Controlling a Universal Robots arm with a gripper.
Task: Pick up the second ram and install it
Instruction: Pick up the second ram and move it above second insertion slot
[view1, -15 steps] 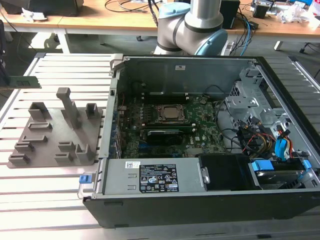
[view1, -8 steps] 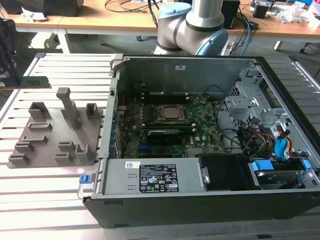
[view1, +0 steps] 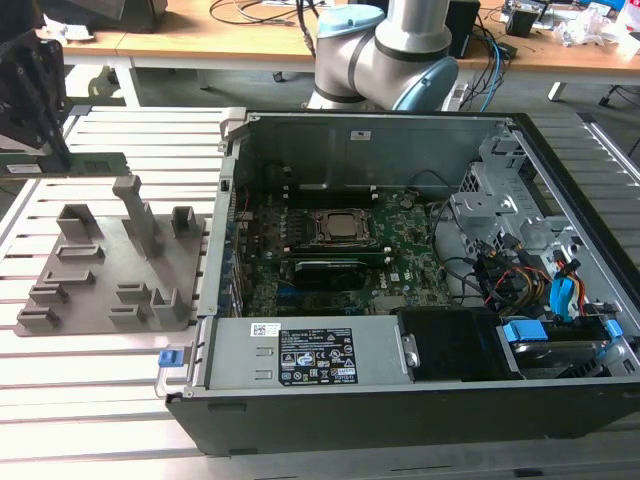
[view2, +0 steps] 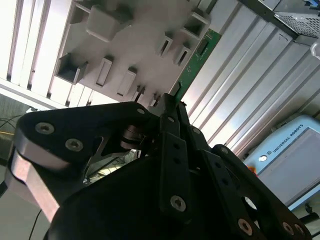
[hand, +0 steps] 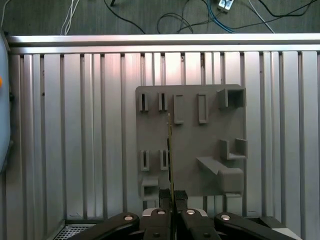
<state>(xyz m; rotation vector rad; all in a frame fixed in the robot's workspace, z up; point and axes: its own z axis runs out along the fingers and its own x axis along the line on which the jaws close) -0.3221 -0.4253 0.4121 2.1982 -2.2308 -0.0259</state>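
- Clamping, with the black gripper (view2: 170, 100) nearest the lens in the second wrist view, onto the second ram (view2: 197, 62); pressing the fingertips together on the green stick and letting its length jut out past them, alongside one edge of the grey holder block (view2: 135, 35).
- Pinching, in the first wrist view, the second ram (hand: 170, 150) in the gripper (hand: 172, 196), presenting it edge-on as a thin line across the grey holder block (hand: 200, 150); running its long axis parallel to the holder block's narrow slots; leaving unclear how far the stick is sitting clear of the block, itself resting on the slatted metal table (hand: 75, 125).
- Hanging, in the exterior view, the gripper (view1: 58, 148) just beyond the grey holder block's (view1: 100, 275) far edge, carrying the second ram (view1: 95, 161) with its long axis pointing across toward the exterior view's right.
- Sitting just beside the grey holder block, on the exterior view's right: the open computer case (view1: 330, 135); placing the stick inside the tool already, and the case off along the stick's own long axis.
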